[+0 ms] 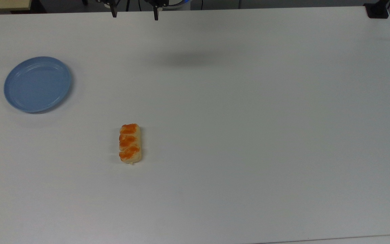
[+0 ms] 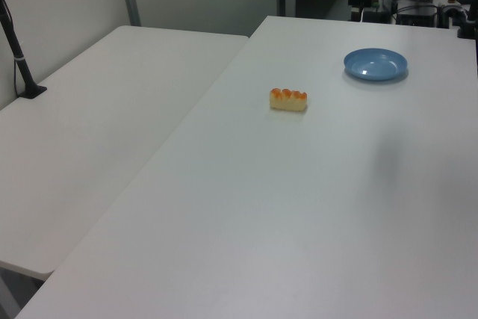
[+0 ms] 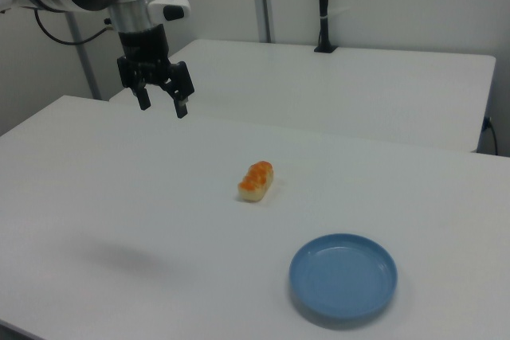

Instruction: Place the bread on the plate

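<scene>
Fingers point(image 3: 143, 99) of the gripper point(image 3: 162, 106) are spread apart with nothing between them, two black prongs hanging well above the white surface point(image 1: 235, 135); in the top view their tips show at the surface's far edge. One arm carries them, its rounded white shell ending in a black wrist.

One bread point(image 1: 130, 143) lies flat on the surface, roughly midway between its near and far edges in the top view and well apart from the gripper. It is a small oblong bun, pale yellow along the sides, with three glossy orange-brown patches in a row on top.

One plate point(image 1: 15, 100) sits toward the top view's left edge of the surface, well apart from the bread. It is round, shallow and light blue, probably plastic, with a raised rim and faint concentric rings, and it holds nothing.

The surface is smooth, matte and rectangular. A second white table point(image 2: 112, 117) stands just beside it.
</scene>
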